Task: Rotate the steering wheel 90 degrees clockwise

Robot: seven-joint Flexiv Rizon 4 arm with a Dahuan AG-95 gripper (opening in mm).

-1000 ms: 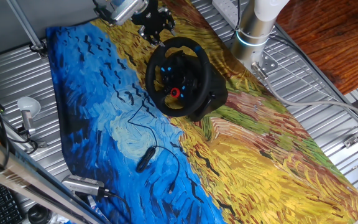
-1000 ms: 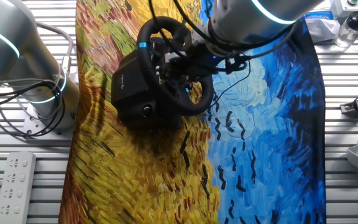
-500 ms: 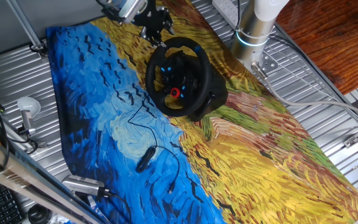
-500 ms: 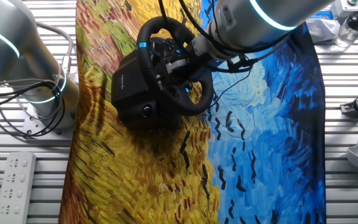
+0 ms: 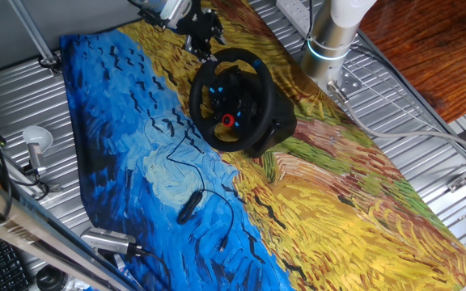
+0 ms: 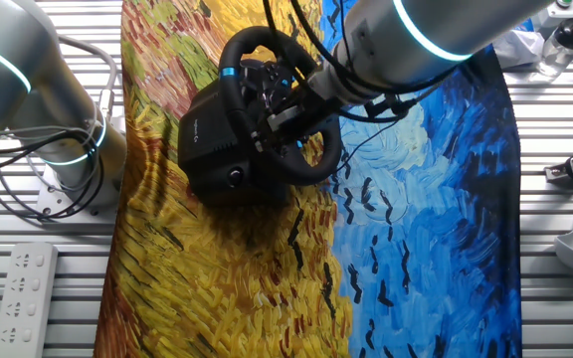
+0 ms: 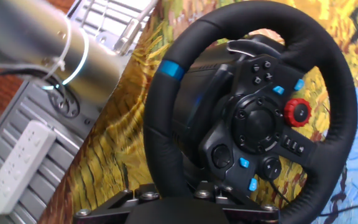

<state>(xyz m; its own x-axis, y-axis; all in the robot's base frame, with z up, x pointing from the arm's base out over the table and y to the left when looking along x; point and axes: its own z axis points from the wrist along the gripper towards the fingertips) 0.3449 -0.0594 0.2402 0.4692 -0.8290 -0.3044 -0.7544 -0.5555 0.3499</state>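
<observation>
Painted in swirls of blue and yellow, a cloth [image 5: 136, 145] covered the slatted metal table [image 5: 23, 89] and gave the wheel's heavy base a soft footing. Closest to the hand camera, only the top edge of the gripper [image 7: 179, 210] showed at the bottom of its picture, so whether its fingers were spread or pressed together could not be told; nothing was visibly held. It hung just off the rim rather than on it, and the camera looked straight at the wheel's face, which suited lining up a grasp or backing away from one.

Just beyond it stood the steering wheel [image 7: 253, 106], near the middle of the cloth where the yellow meets the blue, tilted up on its bulky black base [image 6: 212, 139] so the rim faced the arm. The blue stripe [image 7: 171, 68] on the rim sat to the upper left in the hand view, and the red knob [image 7: 299, 112] to the right of the hub. Both are handy marks for judging a quarter turn, though from these pictures alone I could not say how much of the turn was done.

Farther off, a small black device on a thin cable [image 5: 188, 206] lay on the blue part, well apart from the wheel. A white power strip [image 6: 23, 288] rested on the bare slats beyond the cloth's edge.
</observation>
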